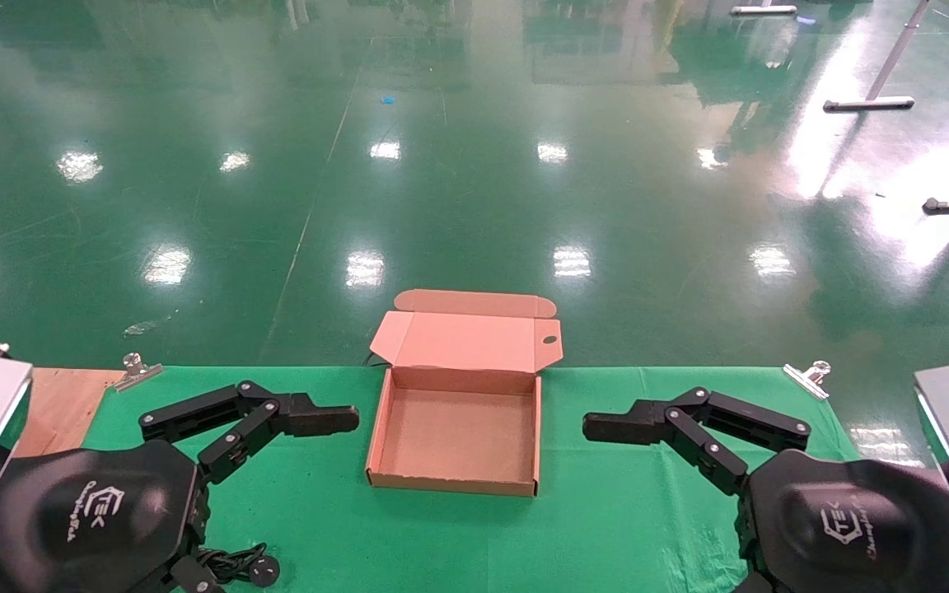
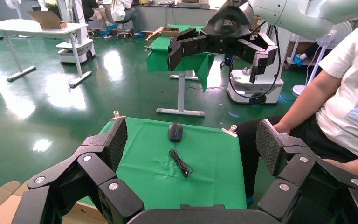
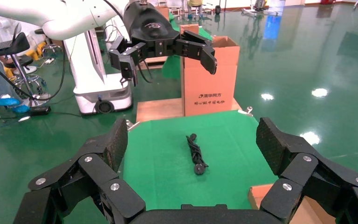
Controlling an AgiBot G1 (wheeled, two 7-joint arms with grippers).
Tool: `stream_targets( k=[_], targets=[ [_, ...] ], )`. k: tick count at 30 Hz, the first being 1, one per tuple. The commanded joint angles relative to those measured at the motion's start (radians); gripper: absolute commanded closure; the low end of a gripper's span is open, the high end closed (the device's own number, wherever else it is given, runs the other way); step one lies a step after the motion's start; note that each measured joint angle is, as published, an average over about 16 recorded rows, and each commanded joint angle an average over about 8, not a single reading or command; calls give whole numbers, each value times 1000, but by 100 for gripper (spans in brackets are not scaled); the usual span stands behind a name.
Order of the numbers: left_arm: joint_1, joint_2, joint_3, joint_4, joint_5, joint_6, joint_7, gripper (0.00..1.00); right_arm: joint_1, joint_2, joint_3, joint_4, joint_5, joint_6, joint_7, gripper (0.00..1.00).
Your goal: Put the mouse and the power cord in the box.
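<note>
Jaws on my left gripper (image 1: 334, 418) and right gripper (image 1: 606, 427) stand released, flanking the empty box (image 1: 458, 428). I hold still, gripping neither the mouse (image 2: 175, 132) nor the power cord (image 3: 196, 154).

Box (image 1: 458, 428): brown corrugated cardboard, matt, lid inner face smooth. Table cover (image 1: 606, 511): green cloth, matt, slightly creased; bare wood board (image 1: 58, 403) shows at 9 o'clock from the box. Clips (image 1: 806, 377): shiny metal. Floor (image 1: 474, 165): green, high-gloss, mirrors ceiling lights. Left gripper (image 2: 191, 140) and right gripper (image 3: 191, 135): black matt plastic links, metal pivots, rough textured pads (image 2: 117, 140). Mouse (image 2: 175, 131): black smooth plastic, slight sheen. Power cord (image 3: 196, 154): black matt sheath.
</note>
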Motion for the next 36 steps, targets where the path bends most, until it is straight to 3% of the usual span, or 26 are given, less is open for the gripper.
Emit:
stream_targets(
  k=[1, 29, 36],
  targets=[
    [0, 0, 0, 0, 0, 0, 0, 0, 0, 0, 0, 0, 0, 0, 0, 0],
    [0, 0, 0, -1, 0, 0, -1, 0, 1, -1, -2, -1, -3, 2, -1, 0],
    [-7, 2, 20, 6, 36, 8, -1, 0, 4, 14, -16, -5, -59, 4, -12, 0]
  ],
)
